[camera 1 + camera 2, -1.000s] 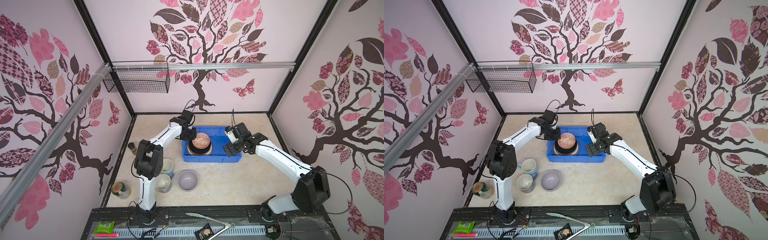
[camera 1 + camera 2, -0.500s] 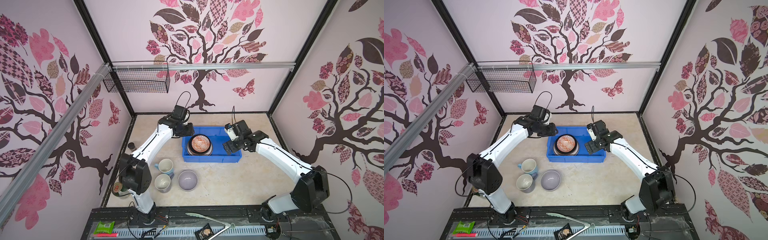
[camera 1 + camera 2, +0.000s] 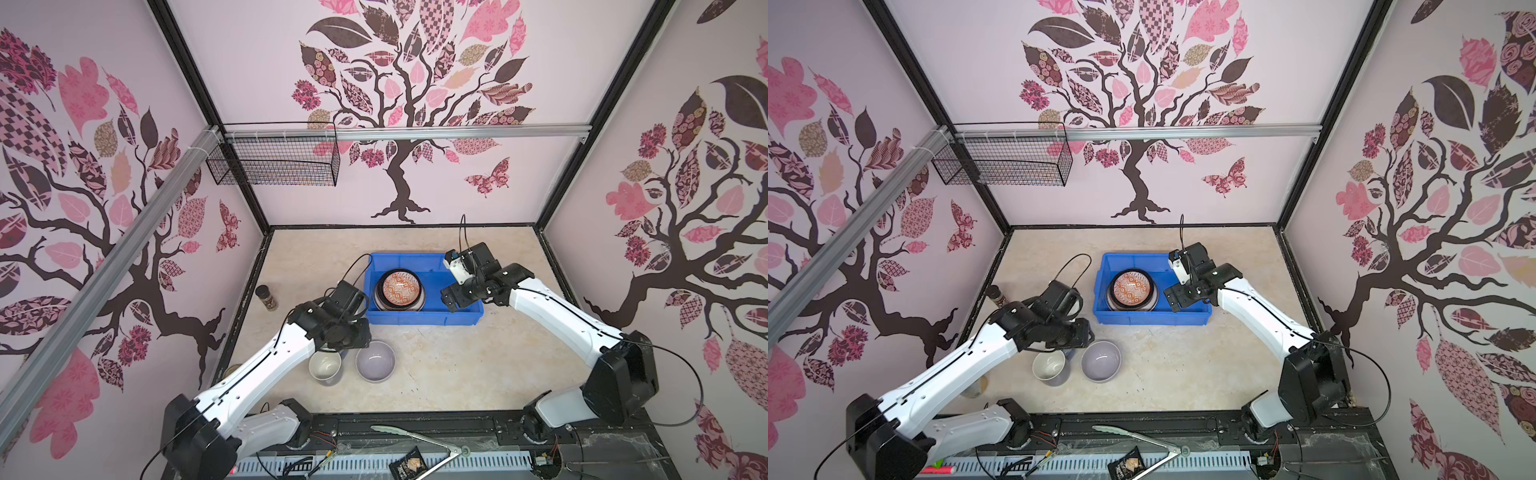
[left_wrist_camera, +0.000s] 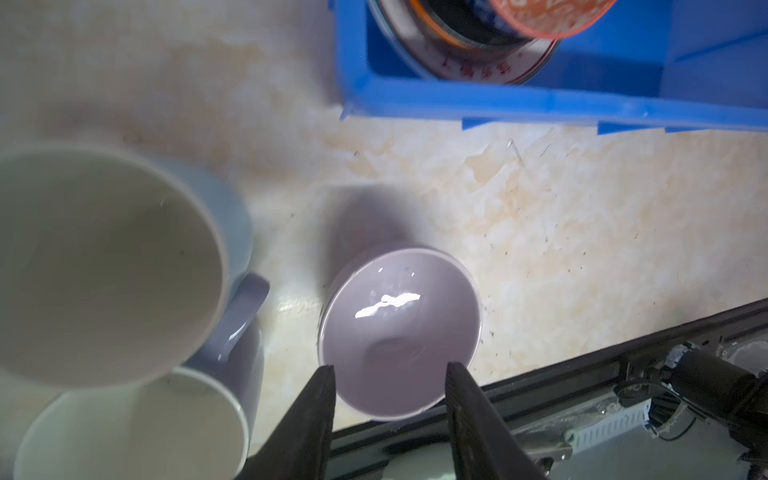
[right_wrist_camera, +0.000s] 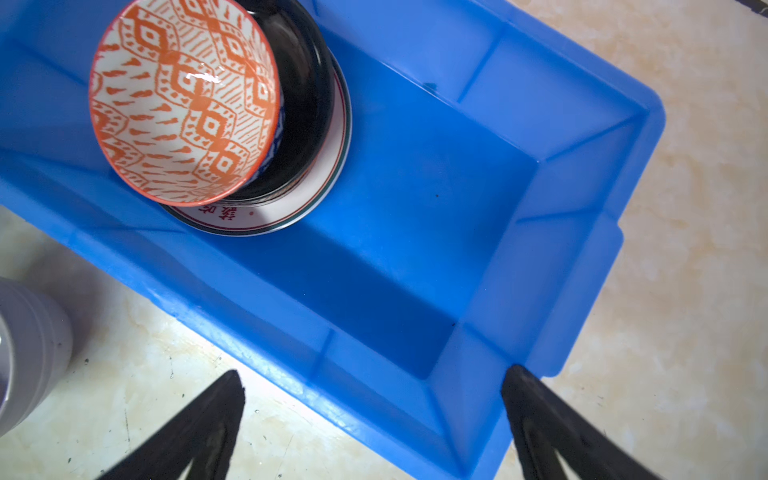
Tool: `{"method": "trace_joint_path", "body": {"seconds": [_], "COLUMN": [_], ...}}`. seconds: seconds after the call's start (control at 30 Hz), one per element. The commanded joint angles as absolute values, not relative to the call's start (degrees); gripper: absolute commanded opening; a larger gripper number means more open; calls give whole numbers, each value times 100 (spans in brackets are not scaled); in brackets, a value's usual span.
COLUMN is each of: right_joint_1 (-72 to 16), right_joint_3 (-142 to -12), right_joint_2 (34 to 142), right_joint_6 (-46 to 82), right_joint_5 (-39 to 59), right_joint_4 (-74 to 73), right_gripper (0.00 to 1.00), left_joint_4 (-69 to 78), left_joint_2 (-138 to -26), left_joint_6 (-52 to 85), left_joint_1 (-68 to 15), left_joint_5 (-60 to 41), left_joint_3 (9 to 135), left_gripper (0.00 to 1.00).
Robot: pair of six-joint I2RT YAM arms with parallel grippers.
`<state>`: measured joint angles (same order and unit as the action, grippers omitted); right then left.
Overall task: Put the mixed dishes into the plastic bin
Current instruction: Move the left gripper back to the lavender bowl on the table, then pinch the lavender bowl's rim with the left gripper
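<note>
The blue plastic bin (image 3: 424,318) (image 3: 1150,319) holds a stack of dishes: a white, dark-rimmed plate (image 5: 332,174) under a black bowl (image 5: 309,99). An orange-patterned bowl (image 3: 400,288) (image 3: 1131,289) (image 5: 183,104) rests on top. On the table in front stand a lavender-grey bowl (image 3: 375,360) (image 4: 399,328) and two pale-blue mugs (image 4: 104,266) (image 4: 133,432). Only one mug (image 3: 325,365) shows in the top views. My left gripper (image 3: 353,337) (image 4: 390,374) hovers open above the grey bowl and mugs, holding nothing. My right gripper (image 3: 451,300) (image 5: 374,386) hangs wide open over the bin's near right corner.
A dark-lidded spice jar (image 3: 266,297) stands by the left wall. A black wire basket (image 3: 274,164) hangs at the back left. Metal tongs (image 3: 415,436) lie on the front rail. The right half of the bin floor (image 5: 415,208) is bare.
The left gripper let go of the orange-patterned bowl onto the stack, opened, and swung back toward the front over the mugs and grey bowl. The right arm barely moved.
</note>
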<state>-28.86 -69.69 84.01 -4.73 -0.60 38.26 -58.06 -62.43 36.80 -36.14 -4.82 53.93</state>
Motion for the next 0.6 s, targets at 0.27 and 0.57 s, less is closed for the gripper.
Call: {"method": "trace_joint_path", "body": {"seconds": [0.27, 0.57], "right_joint_1": [-2966, -2964], "right_joint_3": [-6963, -6996], "right_joint_2": [8224, 8191], "right_joint_6": [-412, -449], "right_joint_5": [-173, -373], "right_joint_4": [3998, 4073], "right_gripper": [100, 100], "left_joint_4": [-5513, -5057], "left_joint_2": [-5724, -6385], "left_joint_6": [4509, 4211], "left_joint_1": [-3798, -3803], "left_joint_5": [-595, -745], "left_joint_3": [4268, 4156], "left_gripper": [47, 47]}}
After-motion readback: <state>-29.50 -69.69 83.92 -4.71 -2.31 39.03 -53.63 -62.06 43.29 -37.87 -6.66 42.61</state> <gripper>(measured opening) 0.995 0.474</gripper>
